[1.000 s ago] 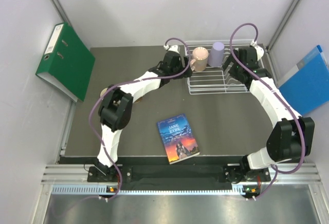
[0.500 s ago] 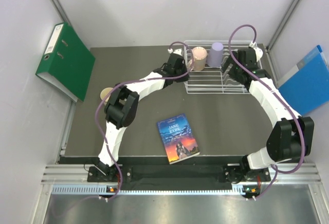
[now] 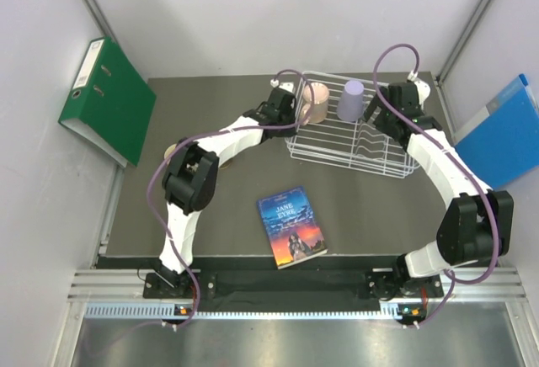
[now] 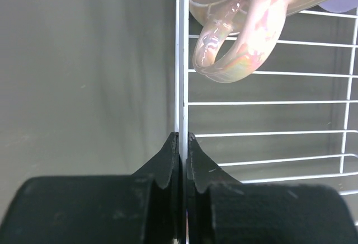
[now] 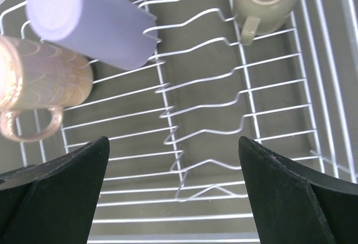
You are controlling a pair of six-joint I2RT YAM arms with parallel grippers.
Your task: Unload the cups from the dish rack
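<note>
The white wire dish rack (image 3: 354, 150) sits askew at the back of the table. My left gripper (image 3: 293, 113) is shut on the rack's left rim wire (image 4: 182, 59), the jaws pinching it (image 4: 182, 143). The pale peach handled mug (image 3: 316, 102) is just beyond, its handle (image 4: 235, 48) hanging over the wires. The lilac tumbler (image 3: 351, 100) leans beside it. My right gripper (image 3: 379, 121) hovers open over the rack's right half (image 5: 174, 160), holding nothing. Below it lie the lilac tumbler (image 5: 89, 23), peach mug (image 5: 42, 79) and beige-olive mug (image 5: 265, 0).
A paperback book (image 3: 292, 226) lies near the table's front middle. A green binder (image 3: 105, 102) leans against the left wall. A blue folder (image 3: 505, 131) leans on the right wall, close to the right arm.
My left gripper has closed on the rack's left rim. The rack has swung round and shifted toward the near left, the cups moving with it. The right gripper stayed open.
</note>
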